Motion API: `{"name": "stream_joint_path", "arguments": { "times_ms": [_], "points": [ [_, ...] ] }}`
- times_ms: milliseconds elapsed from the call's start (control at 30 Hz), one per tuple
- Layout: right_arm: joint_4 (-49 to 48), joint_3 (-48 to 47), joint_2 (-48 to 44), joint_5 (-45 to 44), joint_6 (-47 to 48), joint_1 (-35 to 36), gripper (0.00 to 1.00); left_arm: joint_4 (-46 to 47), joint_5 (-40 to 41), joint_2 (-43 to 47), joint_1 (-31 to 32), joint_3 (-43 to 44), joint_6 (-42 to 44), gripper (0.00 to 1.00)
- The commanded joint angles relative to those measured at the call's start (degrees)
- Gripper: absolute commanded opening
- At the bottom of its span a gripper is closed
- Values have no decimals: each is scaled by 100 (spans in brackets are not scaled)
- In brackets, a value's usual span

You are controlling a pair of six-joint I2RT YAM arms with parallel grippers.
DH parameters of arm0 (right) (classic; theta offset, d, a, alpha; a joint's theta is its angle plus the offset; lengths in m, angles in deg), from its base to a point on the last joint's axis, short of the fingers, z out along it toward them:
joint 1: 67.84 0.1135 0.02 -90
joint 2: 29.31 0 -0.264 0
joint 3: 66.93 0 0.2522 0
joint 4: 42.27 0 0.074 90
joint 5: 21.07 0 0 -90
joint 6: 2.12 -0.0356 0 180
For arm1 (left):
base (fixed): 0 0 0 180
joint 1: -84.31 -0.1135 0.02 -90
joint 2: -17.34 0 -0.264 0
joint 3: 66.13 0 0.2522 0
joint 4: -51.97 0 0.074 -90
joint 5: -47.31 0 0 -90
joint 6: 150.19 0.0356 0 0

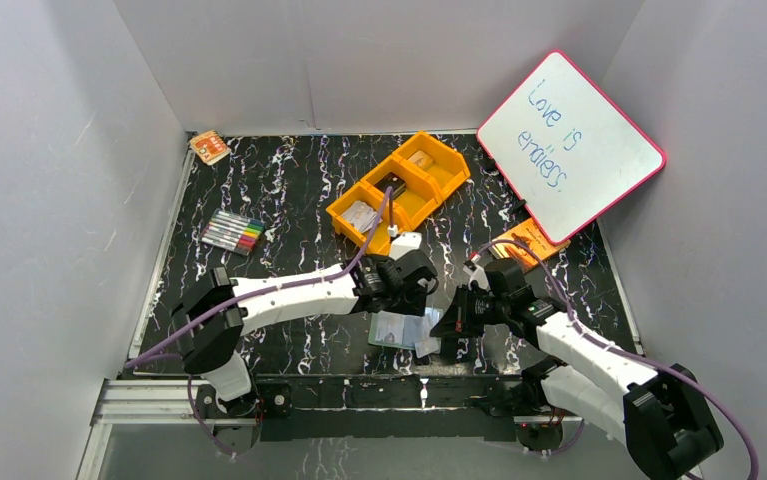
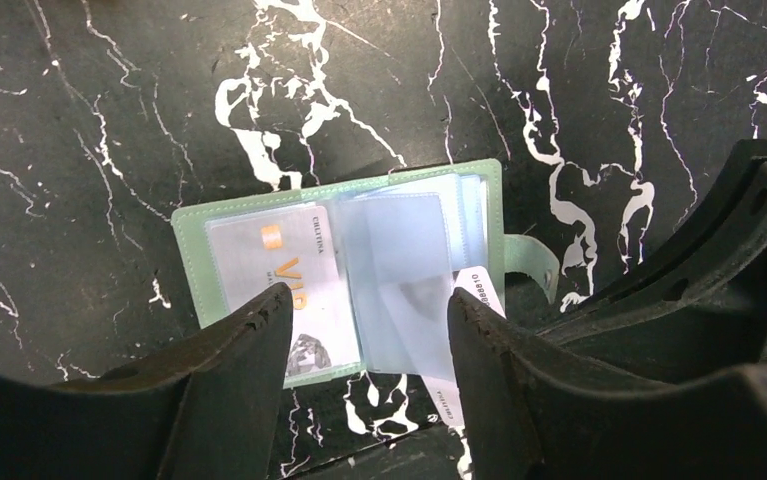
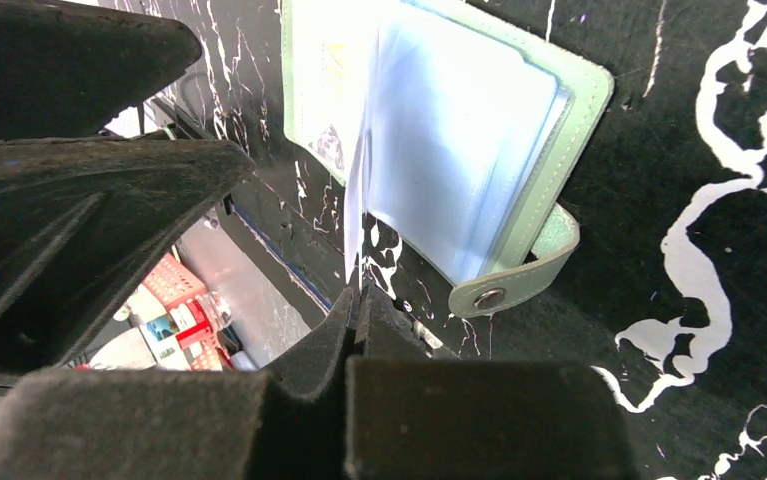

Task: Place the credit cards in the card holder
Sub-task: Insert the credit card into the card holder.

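Card holder point(image 1: 399, 328) lies spread open and flat on the worktop point(image 1: 289, 180), close to its near edge and between the two arms, with the snap tab point(image 3: 519, 285) trailing off its outer side. A silver-grey VIP card point(image 2: 279, 270) already sits in the pocket against the left cover, so by my reading one of the credit cards is in and more are to come.

From the stack of pale blue pockets, one clear pocket leaf point(image 3: 359, 180) stands up on edge. The right hand point(image 3: 359, 300), at about 3 o'clock from the holder in the overhead view, has its fingers pressed fully together on what looks like the free edge of that leaf. The likely reason is to keep a pocket mouth exposed and stop the holder sliding.

The left hand point(image 2: 369, 298) hovers directly over the open holder, at about 12 o'clock from it in the overhead view, its fingers point(image 2: 249, 370) parted about halfway with nothing between them. That fits a hand with a card just let go, though this is only a judgement.

Further out at 12 o'clock is the orange tray point(image 1: 454, 165), whose three compartments each hold a flat item, seemingly the remaining cards: greyish, dark and tan. The coloured markers point(image 1: 231, 232) lie at 10 o'clock, well away from the holder.
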Motion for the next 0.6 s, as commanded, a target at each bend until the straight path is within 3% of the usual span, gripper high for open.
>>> {"name": "stream_joint_path", "arguments": {
  "times_ms": [0, 567],
  "points": [
    [-307, -293, 75, 155, -22, 91, 0, -120, 266, 398, -39, -222, -147, 57],
    [-885, -480, 739, -23, -172, 528, 0, -109, 299, 490, -39, -472, -257, 59]
  ]
}}
